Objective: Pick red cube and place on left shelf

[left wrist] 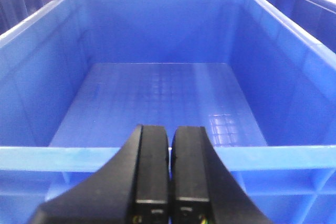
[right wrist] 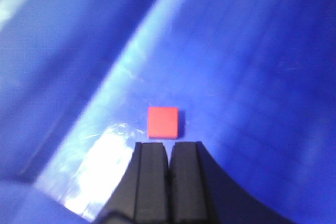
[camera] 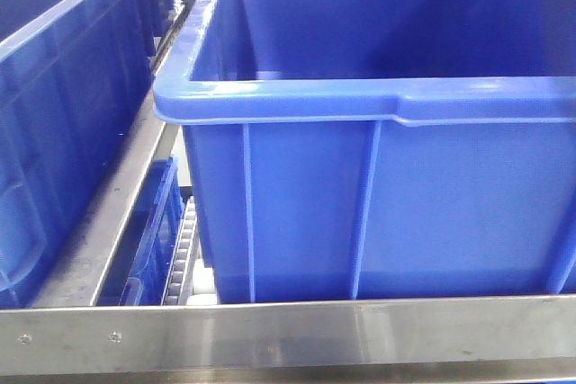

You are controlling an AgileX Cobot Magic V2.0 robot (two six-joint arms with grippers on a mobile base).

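Both the left gripper (left wrist: 169, 182) and right gripper (right wrist: 169, 182) are closed, empty; red cube (right wrist: 163, 123) lies just beyond the right.

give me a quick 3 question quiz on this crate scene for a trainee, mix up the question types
1. True or false: the right gripper is shut on the red cube.
2. Multiple choice: in the left wrist view, the blue crate ahead of the left gripper holds: A) a red cube B) nothing visible C) a turquoise tub.
3. Short answer: what does the red cube rest on in the right wrist view?

Key
1. False. The fingers are shut together, and the cube lies free just beyond the tips.
2. B. Its floor shows bare.
3. The blue crate floor, beside a bright glare patch.
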